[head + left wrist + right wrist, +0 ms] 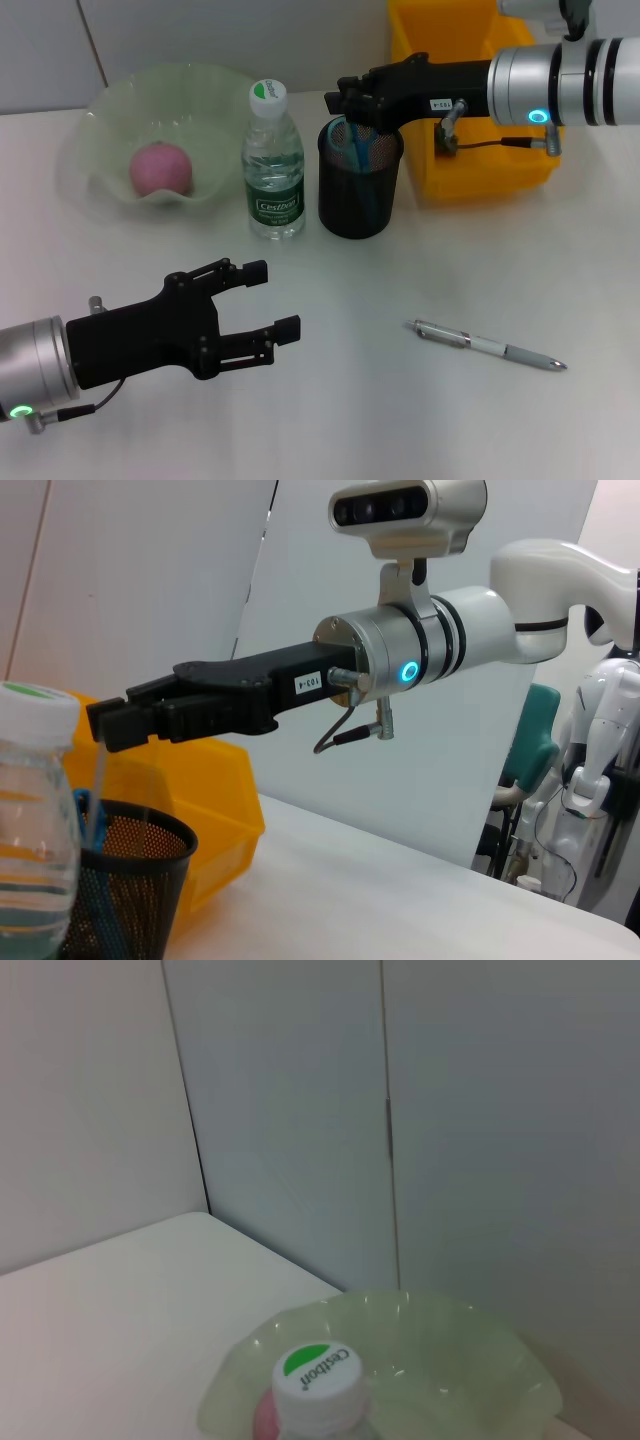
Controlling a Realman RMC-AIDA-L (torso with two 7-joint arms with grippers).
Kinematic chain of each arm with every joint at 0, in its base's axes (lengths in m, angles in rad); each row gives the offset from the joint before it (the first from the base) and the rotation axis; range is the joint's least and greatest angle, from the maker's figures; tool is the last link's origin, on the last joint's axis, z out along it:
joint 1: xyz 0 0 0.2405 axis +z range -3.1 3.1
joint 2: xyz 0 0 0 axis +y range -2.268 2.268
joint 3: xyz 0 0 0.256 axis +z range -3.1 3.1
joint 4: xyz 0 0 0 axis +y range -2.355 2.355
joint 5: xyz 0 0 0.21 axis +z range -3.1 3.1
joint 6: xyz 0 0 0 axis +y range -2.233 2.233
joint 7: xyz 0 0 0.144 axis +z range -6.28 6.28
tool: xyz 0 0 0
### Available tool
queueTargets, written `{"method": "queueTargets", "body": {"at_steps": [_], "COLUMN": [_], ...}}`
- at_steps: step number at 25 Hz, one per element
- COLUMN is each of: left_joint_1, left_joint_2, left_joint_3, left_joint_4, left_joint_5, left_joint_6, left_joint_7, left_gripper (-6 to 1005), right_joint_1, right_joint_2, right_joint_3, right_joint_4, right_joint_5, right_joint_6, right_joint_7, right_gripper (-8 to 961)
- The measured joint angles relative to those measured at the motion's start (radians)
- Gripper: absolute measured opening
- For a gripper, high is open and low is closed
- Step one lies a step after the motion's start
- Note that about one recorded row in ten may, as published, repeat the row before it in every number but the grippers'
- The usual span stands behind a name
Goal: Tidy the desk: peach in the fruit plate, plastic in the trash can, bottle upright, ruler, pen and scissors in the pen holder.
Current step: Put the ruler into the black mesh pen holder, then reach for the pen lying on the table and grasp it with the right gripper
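The pink peach (160, 168) lies in the pale green fruit plate (105, 115). The bottle (272, 165) stands upright beside the black mesh pen holder (358, 190). My right gripper (345, 102) hovers just over the holder's rim. In the left wrist view the right gripper (108, 723) is shut on a thin clear ruler (99, 785) that hangs into the holder (130, 880). A blue scissors handle (340, 136) shows inside it. The silver pen (488, 345) lies on the table to the right. My left gripper (270, 300) is open and low at the front left. The plastic is out of view.
A yellow bin (470, 110) stands behind and right of the pen holder, under my right arm. The right wrist view looks down on the bottle cap (318, 1380) and the plate (450, 1360), with wall panels behind. White tabletop (340, 420) lies between my left gripper and the pen.
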Motion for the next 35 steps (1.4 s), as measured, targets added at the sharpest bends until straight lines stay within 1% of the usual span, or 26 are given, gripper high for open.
{"method": "queueTargets", "body": {"at_steps": [3, 8, 10, 13, 15, 16, 17, 18, 19, 20, 22, 23, 24, 27, 28, 29, 30, 31, 32, 33, 34, 35], "left_joint_1": [0.001, 0.0, -0.001, -0.002, -0.004, -0.004, -0.005, -0.008, -0.008, -0.009, -0.009, -0.008, -0.007, -0.003, -0.002, -0.003, -0.003, -0.004, -0.005, -0.005, -0.005, -0.005], "left_joint_2": [0.001, 0.002, 0.003, 0.005, 0.007, 0.007, 0.009, 0.013, 0.013, 0.019, 0.023, 0.034, 0.036, 0.049, 0.05, 0.051, 0.051, 0.051, 0.05, 0.048, 0.048, 0.047], "left_joint_3": [0.0, 0.0, 0.0, -0.003, -0.006, -0.006, -0.008, -0.011, -0.011, -0.014, -0.014, -0.016, -0.015, -0.01, -0.012, -0.014, -0.017, -0.019, -0.02, -0.021, -0.021, -0.021], "left_joint_4": [0.0, 0.0, 0.0, 0.001, 0.001, 0.001, 0.001, 0.002, 0.002, 0.002, 0.002, 0.001, 0.001, 0.0, 0.0, 0.0, 0.0, 0.0, 0.0, 0.001, 0.001, 0.004], "left_joint_5": [0.0, 0.0, 0.0, 0.0, 0.0, 0.0, -0.001, -0.001, -0.001, -0.001, -0.001, -0.001, -0.001, 0.007, 0.017, 0.029, 0.044, 0.053, 0.061, 0.066, 0.066, 0.069], "left_joint_6": [0.0, 0.0, 0.0, 0.0, 0.001, 0.001, 0.001, 0.002, 0.002, 0.001, 0.0, -0.001, -0.001, 0.002, 0.003, 0.003, 0.003, 0.002, 0.002, -0.002, -0.002, -0.005], "left_joint_7": [0.0, -0.004, -0.006, -0.007, -0.01, -0.01, -0.014, -0.02, -0.02, -0.023, -0.024, -0.031, -0.033, -0.045, -0.05, -0.054, -0.058, -0.06, -0.06, -0.056, -0.056, -0.052], "left_gripper": [863, 864, 864, 864, 863, 863, 863, 863, 863, 863, 863, 863, 864, 864, 864, 864, 864, 864, 864, 863, 863, 863], "right_joint_1": [-0.016, -0.034, -0.052, -0.102, -0.141, -0.17, -0.17, -0.186, -0.186, -0.19, -0.191, -0.178, -0.178, -0.125, -0.081, -0.081, -0.052, 0.003, 0.003, 0.048, 0.048, 0.066], "right_joint_2": [0.008, 0.015, 0.02, 0.031, 0.034, 0.032, 0.032, 0.023, 0.023, 0.017, 0.006, -0.005, -0.005, -0.022, -0.03, -0.03, -0.035, -0.038, -0.038, -0.037, -0.037, -0.032], "right_joint_3": [0.003, 0.005, 0.007, 0.019, 0.021, 0.022, 0.022, 0.023, 0.023, 0.023, 0.026, 0.027, 0.027, 0.025, 0.021, 0.021, 0.018, 0.013, 0.013, 0.006, 0.006, -0.003], "right_joint_4": [-0.017, -0.049, -0.084, -0.176, -0.244, -0.31, -0.31, -0.392, -0.392, -0.434, -0.507, -0.58, -0.58, -0.642, -0.644, -0.644, -0.63, -0.587, -0.587, -0.545, -0.545, -0.53], "right_joint_5": [0.003, 0.007, 0.011, 0.048, 0.09, 0.106, 0.106, 0.083, 0.083, 0.06, -0.004, -0.088, -0.088, -0.236, -0.333, -0.333, -0.387, -0.488, -0.488, -0.565, -0.565, -0.61], "right_joint_6": [0.0, 0.0, 0.0, -0.023, -0.058, -0.112, -0.112, -0.201, -0.201, -0.253, -0.366, -0.483, -0.483, -0.612, -0.661, -0.661, -0.684, -0.73, -0.73, -0.76, -0.76, -0.769], "right_joint_7": [0.0, 0.018, 0.033, 0.044, 0.055, 0.089, 0.089, 0.149, 0.149, 0.181, 0.252, 0.328, 0.328, 0.43, 0.486, 0.486, 0.512, 0.543, 0.543, 0.55, 0.55, 0.551], "right_gripper": [211, 312, 367, 471, 540, 561, 582, 604, 625, 646, 646, 645, 645, 644, 644, 644, 644, 644, 643, 643, 643, 643]}}
